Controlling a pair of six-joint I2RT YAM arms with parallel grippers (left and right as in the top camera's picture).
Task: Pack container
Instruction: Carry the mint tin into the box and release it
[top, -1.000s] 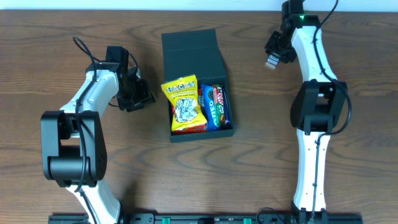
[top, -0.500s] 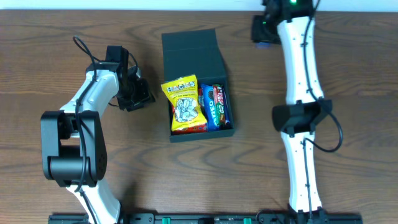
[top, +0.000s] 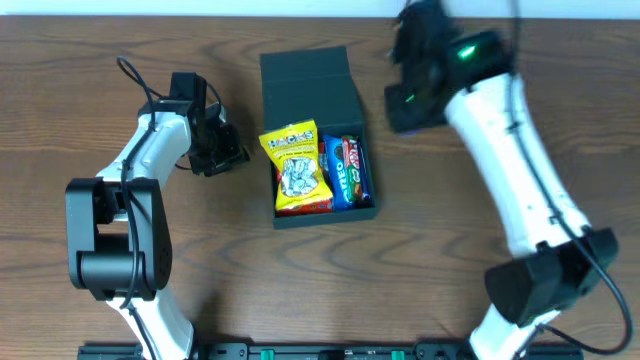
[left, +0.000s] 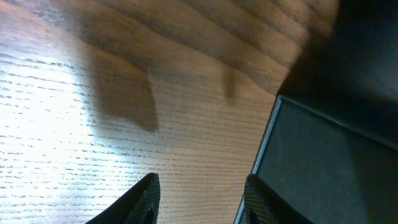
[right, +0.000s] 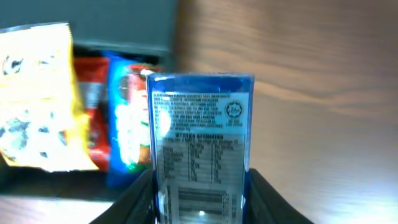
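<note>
Right hand (right: 200, 196) swung toward one container (top: 308, 85) — grasping one blue packet (right: 200, 124); left hand (left: 199, 199) empty.

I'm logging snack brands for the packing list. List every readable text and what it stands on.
"OREO": blue packet in the container.
Yellow packet: name too blurred to read.
Red packet: lettering unreadable.
Blue carton: fine print too small to read.
</note>
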